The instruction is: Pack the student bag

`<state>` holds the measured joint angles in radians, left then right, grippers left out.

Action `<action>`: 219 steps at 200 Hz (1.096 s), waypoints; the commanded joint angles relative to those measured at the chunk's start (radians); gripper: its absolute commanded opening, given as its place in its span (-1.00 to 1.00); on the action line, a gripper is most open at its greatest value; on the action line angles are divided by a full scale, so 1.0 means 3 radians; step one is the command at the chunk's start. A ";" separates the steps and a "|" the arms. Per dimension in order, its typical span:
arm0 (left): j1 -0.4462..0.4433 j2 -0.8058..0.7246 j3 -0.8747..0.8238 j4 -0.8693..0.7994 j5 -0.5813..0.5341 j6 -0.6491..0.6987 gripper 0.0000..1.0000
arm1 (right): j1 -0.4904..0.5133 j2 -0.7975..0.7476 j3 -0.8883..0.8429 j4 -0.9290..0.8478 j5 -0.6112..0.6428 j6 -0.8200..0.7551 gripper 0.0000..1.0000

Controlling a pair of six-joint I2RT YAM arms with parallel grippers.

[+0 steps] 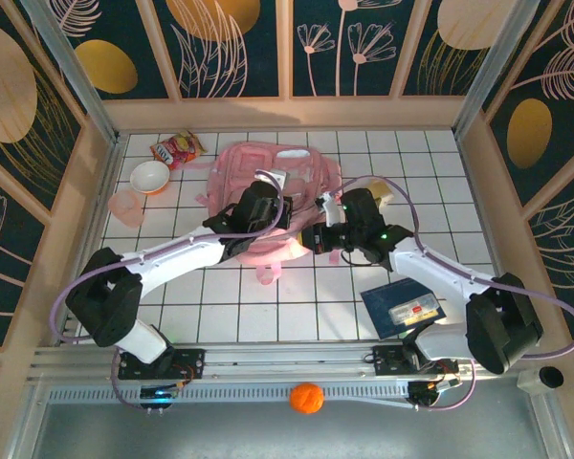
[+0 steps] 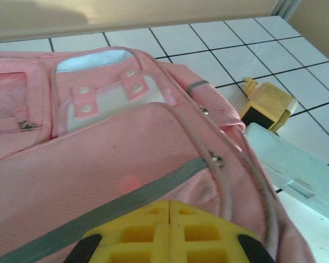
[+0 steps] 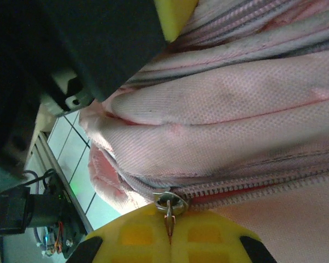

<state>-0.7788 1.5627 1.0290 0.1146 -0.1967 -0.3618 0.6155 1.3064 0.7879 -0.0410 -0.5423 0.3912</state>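
The student bag (image 1: 268, 182), a large light-pink backpack, lies flat at the middle of the tiled table. My left gripper (image 1: 260, 215) is over its front, and its yellow fingertips (image 2: 170, 211) are shut together against the pink fabric (image 2: 98, 159) beside a grey strip. Nothing shows between them. My right gripper (image 1: 318, 235) is at the bag's right side. Its yellow fingers (image 3: 170, 233) are shut on the metal zipper pull (image 3: 169, 219), which hangs from the slider (image 3: 170, 201) at the end of a zipper track (image 3: 252, 189).
At the back left are a bowl (image 1: 150, 176), a snack packet (image 1: 177, 148) and a pink cup (image 1: 126, 206). A wooden block (image 2: 268, 104) lies right of the bag. A blue book (image 1: 387, 311) carrying a clear box (image 1: 416, 311) is at the front right. An orange ball (image 1: 306, 397) rests on the front rail.
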 commanded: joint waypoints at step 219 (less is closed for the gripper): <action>0.0842 -0.1369 -0.1498 -0.0179 0.0507 -0.0965 0.35 | 0.0224 0.0572 0.0336 -0.0080 0.0763 -0.4577 0.25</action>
<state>-0.5343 1.1767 0.6086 0.0425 -0.0525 -0.6342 0.6861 1.4097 0.8371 -0.1085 -0.2462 -0.7258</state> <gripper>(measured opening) 0.677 0.628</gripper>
